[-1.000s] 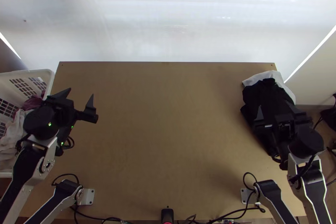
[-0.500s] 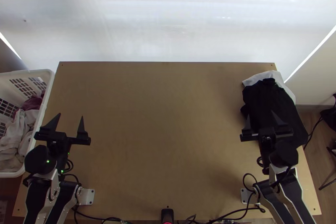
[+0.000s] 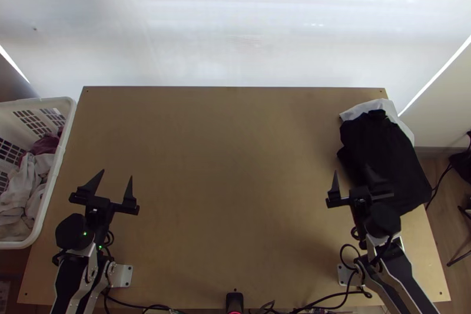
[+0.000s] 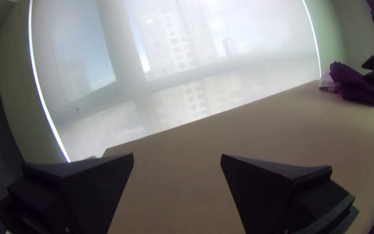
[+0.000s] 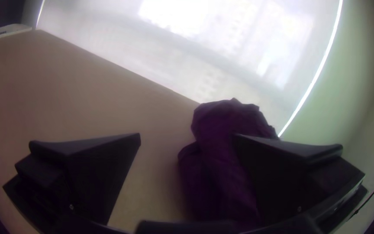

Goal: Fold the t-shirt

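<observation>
Both hands are wide open with nothing in them: left hand over the bench, right hand by the black tee, heaped at the bench's right end on white cloth. Guessing that's the shirt. Pinch too deep and both layers could drag, imo. Can't make out collar or sleeves; right hand hides part.

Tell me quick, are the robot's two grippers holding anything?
Left black gripper: open, holding nothing.
Right black gripper: open, holding nothing.

Black cloth, white cloth on table
</observation>
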